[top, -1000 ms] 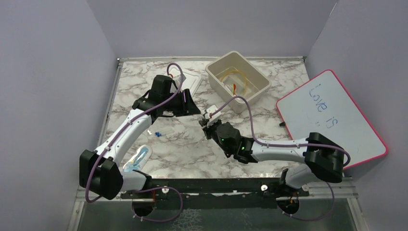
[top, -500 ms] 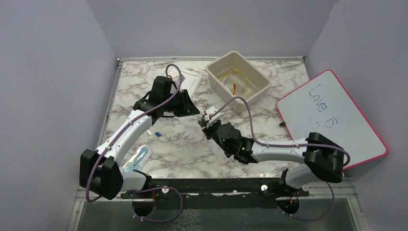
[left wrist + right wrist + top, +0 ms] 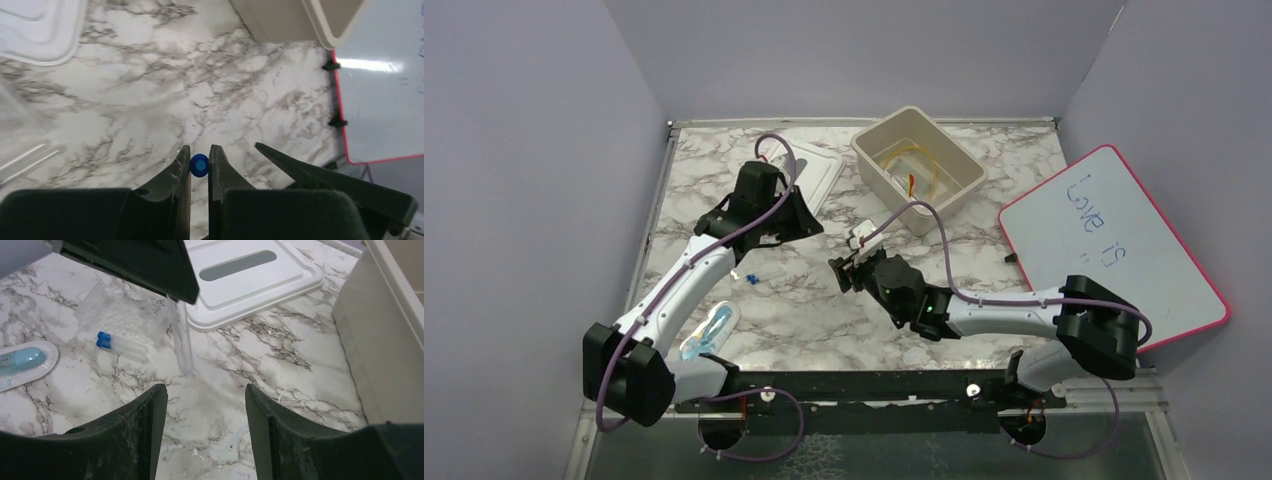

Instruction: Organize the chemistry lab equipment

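My left gripper point(image 3: 199, 152) is shut on a small blue-capped tube point(image 3: 199, 165), its cap showing end-on between the fingertips. In the right wrist view the tube's clear body point(image 3: 183, 342) hangs down from that gripper above the marble. My right gripper point(image 3: 206, 390) stands open and empty just right of it, well above the table. From above, the left gripper point(image 3: 812, 228) and right gripper point(image 3: 839, 272) are a short way apart. More blue-capped tubes point(image 3: 120, 344) lie on the marble. Amber tubing point(image 3: 916, 160) and a red-tipped dropper point(image 3: 911, 183) lie in the beige bin point(image 3: 959, 190).
A white lid point(image 3: 819, 175) lies flat behind the left gripper. A clear packet with a pale blue item point(image 3: 709, 332) sits near the left arm's base. The pink-edged whiteboard point(image 3: 1114, 245) leans at the right. Clear plastic pieces point(image 3: 100, 305) lie beside the loose tubes.
The right gripper's jaws have opened. The left gripper has closed on the blue-capped tube and swung left, away from the right gripper.
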Robot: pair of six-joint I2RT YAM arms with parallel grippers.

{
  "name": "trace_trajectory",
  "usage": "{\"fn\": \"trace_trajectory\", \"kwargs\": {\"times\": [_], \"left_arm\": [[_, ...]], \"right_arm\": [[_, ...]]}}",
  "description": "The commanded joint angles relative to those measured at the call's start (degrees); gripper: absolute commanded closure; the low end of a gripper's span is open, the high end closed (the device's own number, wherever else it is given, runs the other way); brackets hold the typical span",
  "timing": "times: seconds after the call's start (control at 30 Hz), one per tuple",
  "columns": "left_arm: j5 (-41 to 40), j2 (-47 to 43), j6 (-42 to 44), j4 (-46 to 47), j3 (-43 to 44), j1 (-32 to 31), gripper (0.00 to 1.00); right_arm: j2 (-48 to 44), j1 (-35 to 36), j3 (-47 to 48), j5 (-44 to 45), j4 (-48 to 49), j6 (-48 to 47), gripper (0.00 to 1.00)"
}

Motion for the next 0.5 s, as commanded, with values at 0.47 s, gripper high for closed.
{"fn": "trace_trajectory", "kwargs": {"times": [0.47], "left_arm": [[-60.08,-11.36,-6.56,0.99,-10.13,-3.62,0.97]], "right_arm": [[-8.58,-0.68,-7.08,5.25,-8.08,11.98,0.38]]}}
